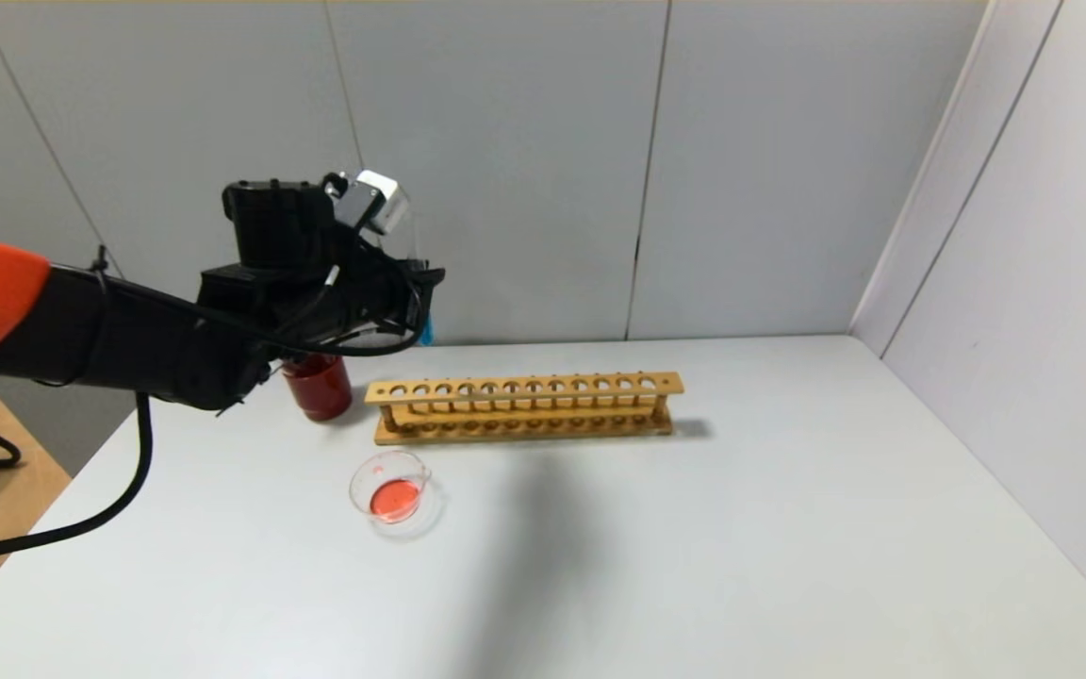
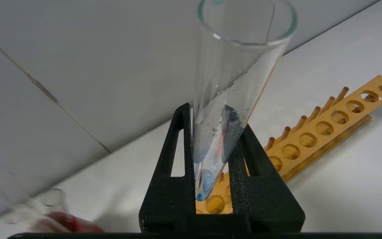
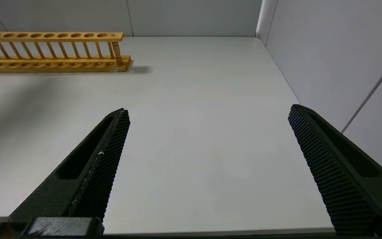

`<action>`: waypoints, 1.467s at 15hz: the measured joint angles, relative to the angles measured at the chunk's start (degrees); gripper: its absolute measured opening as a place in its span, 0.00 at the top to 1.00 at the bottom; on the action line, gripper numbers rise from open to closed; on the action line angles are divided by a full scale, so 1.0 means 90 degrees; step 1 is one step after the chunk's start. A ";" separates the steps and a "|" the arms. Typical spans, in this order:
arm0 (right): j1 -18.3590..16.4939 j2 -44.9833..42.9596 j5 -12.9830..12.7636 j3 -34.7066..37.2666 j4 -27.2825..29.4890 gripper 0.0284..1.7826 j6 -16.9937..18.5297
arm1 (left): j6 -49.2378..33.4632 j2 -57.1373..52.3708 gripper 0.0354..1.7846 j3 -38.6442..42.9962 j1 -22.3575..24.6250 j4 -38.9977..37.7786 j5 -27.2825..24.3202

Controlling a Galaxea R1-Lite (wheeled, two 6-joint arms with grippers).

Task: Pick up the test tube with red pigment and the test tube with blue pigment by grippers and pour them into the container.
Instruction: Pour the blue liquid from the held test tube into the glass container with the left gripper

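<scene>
Up above the far-left part of the white surface (image 1: 694, 528), the left gripper (image 2: 216, 156) holds the test tube with blue pigment (image 2: 234, 83), its jaws pinching the tube's lower part; a small pool of blue liquid sits at the rounded bottom, and droplets cling to the inside wall. In the head view a sliver of teal shows at the gripper's tip, the tube's clear upper part faintly visible above the jaws. The container (image 1: 390, 490) stands on the surface in front of the wooden rack (image 1: 524, 407), well below the gripper, with a shallow layer of red liquid in it. A dark red cup (image 1: 319, 387) stands just left of the rack, partly hidden behind the left arm. The rack's holes look empty. The right gripper (image 3: 207, 159) hovers well above the near-right part of the surface, jaws spread wide, holding nothing.
</scene>
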 joint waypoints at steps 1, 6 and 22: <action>0.0000 0.0000 0.0000 0.0000 0.0000 0.02 0.0000 | 0.0184 -0.0221 0.83 -0.0110 0.0009 0.0271 0.0000; 0.0000 0.0000 -0.0003 0.0000 0.0000 0.02 0.0003 | 0.0845 -0.1103 0.83 -0.0401 0.0282 0.1058 -0.0015; 0.0000 0.0000 0.0000 0.0000 0.0000 0.02 0.0000 | 0.4104 -0.2521 0.83 0.0989 0.1517 0.3474 -0.1008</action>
